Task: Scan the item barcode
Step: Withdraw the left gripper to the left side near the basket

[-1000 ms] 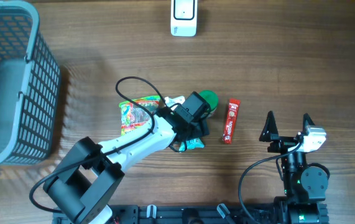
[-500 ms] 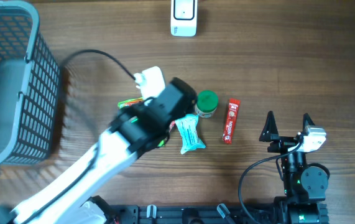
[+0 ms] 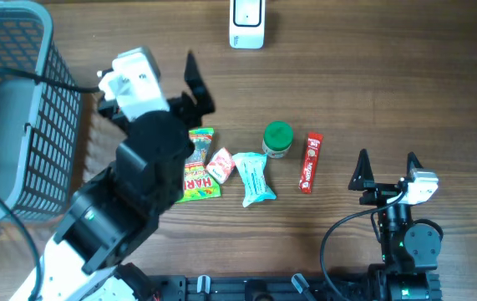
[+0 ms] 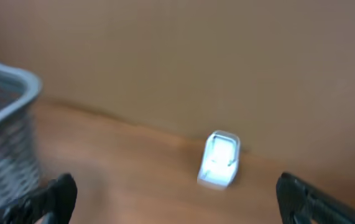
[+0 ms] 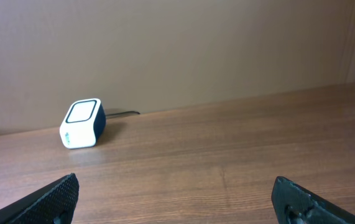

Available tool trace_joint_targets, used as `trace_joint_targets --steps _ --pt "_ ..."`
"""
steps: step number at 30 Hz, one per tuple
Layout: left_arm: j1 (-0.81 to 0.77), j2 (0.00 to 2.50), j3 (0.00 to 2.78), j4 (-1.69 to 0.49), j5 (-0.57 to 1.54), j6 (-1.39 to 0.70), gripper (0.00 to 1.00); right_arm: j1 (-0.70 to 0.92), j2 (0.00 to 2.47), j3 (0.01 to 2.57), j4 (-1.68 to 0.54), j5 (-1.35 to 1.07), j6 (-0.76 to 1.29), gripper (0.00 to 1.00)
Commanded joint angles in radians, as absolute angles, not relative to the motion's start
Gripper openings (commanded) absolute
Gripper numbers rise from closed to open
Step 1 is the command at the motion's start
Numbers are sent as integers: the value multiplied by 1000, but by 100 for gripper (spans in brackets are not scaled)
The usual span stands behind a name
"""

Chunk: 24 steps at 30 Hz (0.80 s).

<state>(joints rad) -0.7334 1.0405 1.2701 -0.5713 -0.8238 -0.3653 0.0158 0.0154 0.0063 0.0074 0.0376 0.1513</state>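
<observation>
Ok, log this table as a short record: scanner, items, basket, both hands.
scanner: white box-shaped barcode scanner, at the far edge of the table
items, left to right: green and yellow candy bag, small red and white packet, pale blue wrapper, small green-lidded jar, red stick packet
basket: grey plastic mesh basket, left side
left hand: open, empty, pointing toward the scanner
right hand: open, empty, right of the red stick packet
</observation>
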Motion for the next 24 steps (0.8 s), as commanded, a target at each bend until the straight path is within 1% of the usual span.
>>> trace_joint_targets --steps 1,6,12,14,16,18,20,24 --pt "-730 1006 1271 -672 -754 -322 100 12 7 5 11 43 133 100" --pt "-730 939 1271 -762 -715 -321 100 12 7 5 12 43 133 100" --pt "-728 796 1271 -867 -714 -322 100 12 7 5 13 23 150 100" --pt "-728 741 1271 -893 -688 -315 100 12 7 5 10 -115 237 100" --pt "-728 696 1270 -905 -606 -262 100 12 7 5 41 -222 246 99" --pt "-728 668 1270 -908 -474 -186 100 12 10 5 73 -336 242 100" --pt "-728 667 1270 -916 -419 -149 100 12 15 5 91 -437 236 100" --pt "-728 693 1259 -927 -430 -141 100 12 30 6 94 -596 279 100"
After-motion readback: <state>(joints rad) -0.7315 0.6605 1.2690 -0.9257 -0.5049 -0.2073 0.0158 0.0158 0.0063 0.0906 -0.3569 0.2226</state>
